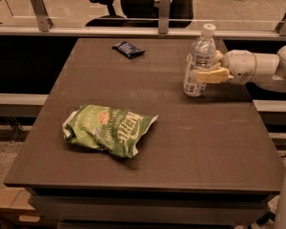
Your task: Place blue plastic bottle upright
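At the table's (181, 142) right side, the gripper (206, 73) clasps the upright blue plastic bottle (200, 56), which should stay standing on release

Green chip bag (109, 129): large white lettering, reads roughly "Kettle"; smaller print illegible. Blue plastic bottle (200, 51), clasped by gripper (200, 74) at right rear of table (219, 142): label print unreadable. Dark blue packet (128, 49): nothing legible.
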`<state>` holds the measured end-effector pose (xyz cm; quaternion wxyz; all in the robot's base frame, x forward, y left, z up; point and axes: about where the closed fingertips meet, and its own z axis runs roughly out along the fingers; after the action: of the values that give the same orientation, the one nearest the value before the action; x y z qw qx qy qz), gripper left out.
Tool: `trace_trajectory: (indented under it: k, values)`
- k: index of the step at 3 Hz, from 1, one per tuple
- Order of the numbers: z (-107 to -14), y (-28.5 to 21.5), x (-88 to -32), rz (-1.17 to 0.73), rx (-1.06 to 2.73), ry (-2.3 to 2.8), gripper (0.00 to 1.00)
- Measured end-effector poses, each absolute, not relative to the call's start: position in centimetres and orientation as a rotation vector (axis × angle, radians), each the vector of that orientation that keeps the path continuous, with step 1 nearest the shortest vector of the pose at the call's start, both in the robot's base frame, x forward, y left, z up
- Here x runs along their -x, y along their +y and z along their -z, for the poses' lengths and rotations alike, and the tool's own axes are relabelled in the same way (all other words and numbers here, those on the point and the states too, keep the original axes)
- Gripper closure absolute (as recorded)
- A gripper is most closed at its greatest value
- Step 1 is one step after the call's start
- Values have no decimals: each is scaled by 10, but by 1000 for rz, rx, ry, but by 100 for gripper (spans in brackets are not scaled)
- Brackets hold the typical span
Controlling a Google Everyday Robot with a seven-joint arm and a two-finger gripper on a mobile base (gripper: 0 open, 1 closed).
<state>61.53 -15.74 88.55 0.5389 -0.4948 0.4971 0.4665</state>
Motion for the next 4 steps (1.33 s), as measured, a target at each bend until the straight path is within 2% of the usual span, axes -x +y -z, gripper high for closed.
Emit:
trace_trajectory:
  k: [3,4]
  values:
    - [-886,-151,-618,-1112,1179,1179,5]
    - [-887,-149,-619,-1114,1179,1178,0]
